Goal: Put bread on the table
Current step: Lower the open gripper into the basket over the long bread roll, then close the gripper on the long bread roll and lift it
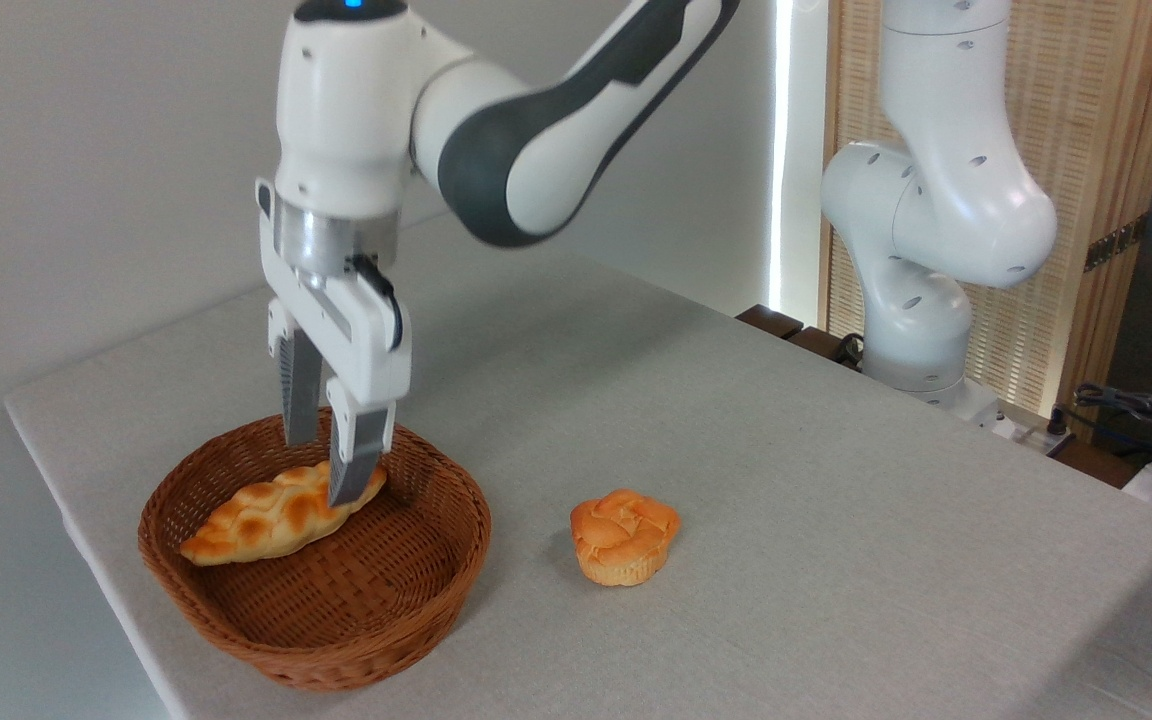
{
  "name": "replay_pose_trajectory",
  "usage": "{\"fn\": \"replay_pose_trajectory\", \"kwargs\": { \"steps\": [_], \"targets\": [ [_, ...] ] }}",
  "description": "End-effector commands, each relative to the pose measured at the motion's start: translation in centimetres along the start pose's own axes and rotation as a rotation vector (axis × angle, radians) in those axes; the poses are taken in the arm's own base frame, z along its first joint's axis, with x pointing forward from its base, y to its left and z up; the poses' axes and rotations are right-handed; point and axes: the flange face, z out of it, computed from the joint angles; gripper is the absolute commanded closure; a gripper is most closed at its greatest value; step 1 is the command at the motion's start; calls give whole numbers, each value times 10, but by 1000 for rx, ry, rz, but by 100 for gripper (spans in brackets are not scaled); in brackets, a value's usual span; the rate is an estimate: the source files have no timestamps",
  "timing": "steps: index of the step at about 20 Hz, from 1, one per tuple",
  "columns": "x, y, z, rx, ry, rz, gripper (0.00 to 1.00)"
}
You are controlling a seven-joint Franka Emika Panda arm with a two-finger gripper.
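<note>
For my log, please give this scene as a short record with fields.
bread: lies in the basket, not lifted
basket: brown wicker, near the table's left edge
gripper: lowered over the right end of the bread, one finger on each side; open
bun: on the table, right of the basket
table: grey cloth
task: bread not yet on the table

One fixed camera watches me from in front of the light grey cloth-covered table [736, 450], raised and angled downward across it. It sits fairly near, facing my white arm base [921, 340] and the wooden slatted screen [1086, 150] behind it.
</note>
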Motion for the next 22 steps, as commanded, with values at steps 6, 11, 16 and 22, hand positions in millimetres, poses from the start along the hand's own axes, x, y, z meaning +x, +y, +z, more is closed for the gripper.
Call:
{"fn": "replay_pose_trajectory", "kwargs": {
  "steps": [6,11,16,22],
  "targets": [
    [8,16,30,-17,46,-7,0],
    [9,16,37,-31,64,-31,0],
    [12,27,52,-41,63,-23,1],
    [17,32,64,-33,78,-6,47]
  ]
}}
